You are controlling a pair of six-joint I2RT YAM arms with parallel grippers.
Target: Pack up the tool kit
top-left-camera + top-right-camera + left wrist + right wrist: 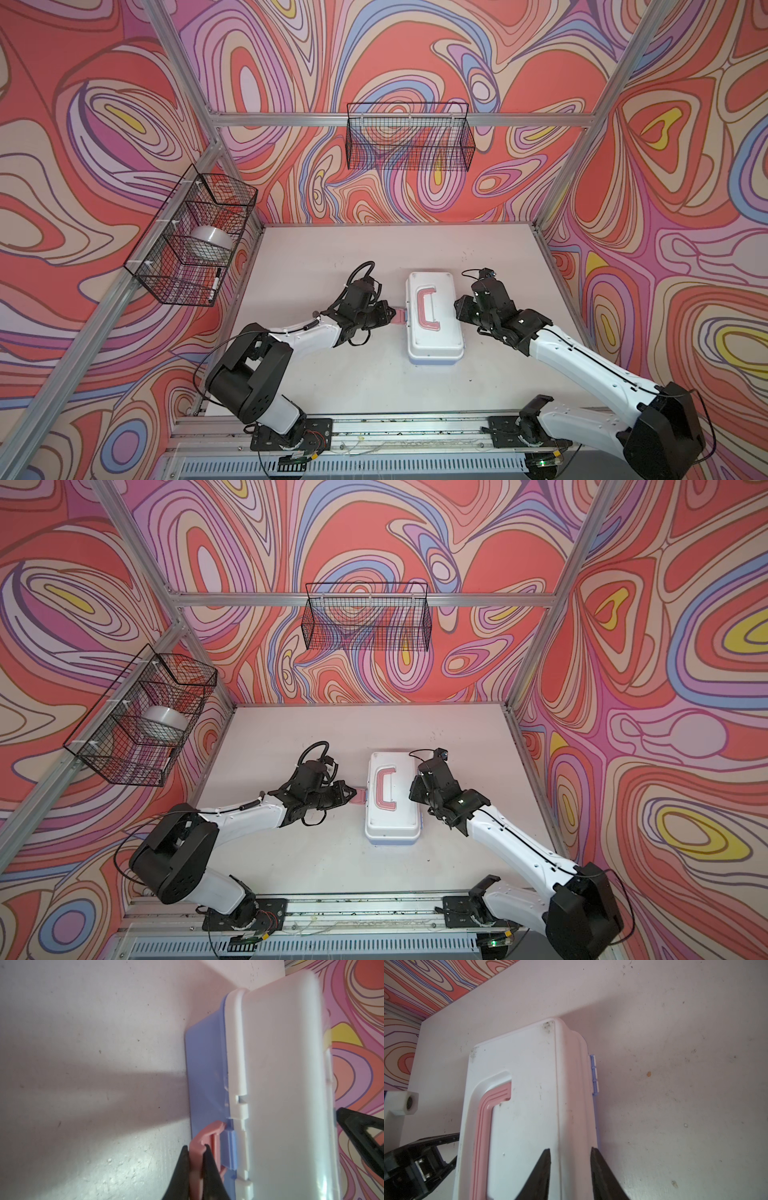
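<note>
The tool kit [434, 332] [390, 820] is a white box with a pink handle [428, 309]. It lies with its lid on top in the middle of the table. Its blue base [205, 1064] shows under the white lid [280, 1084]. My left gripper [392, 313] [195, 1147] is at the box's left side, shut on the pink latch [207, 1132], which sticks out from the box. My right gripper [459, 309] [571, 1150] stands open astride the lid's right edge [575, 1105]: one finger over the lid top, the other beside the box. No loose tools show.
A black wire basket [409, 137] hangs on the back wall. Another basket [191, 241] on the left wall holds a white tape roll [212, 243] and a marker [216, 284]. An aluminium rail [374, 428] with both arm bases runs along the table's front edge.
</note>
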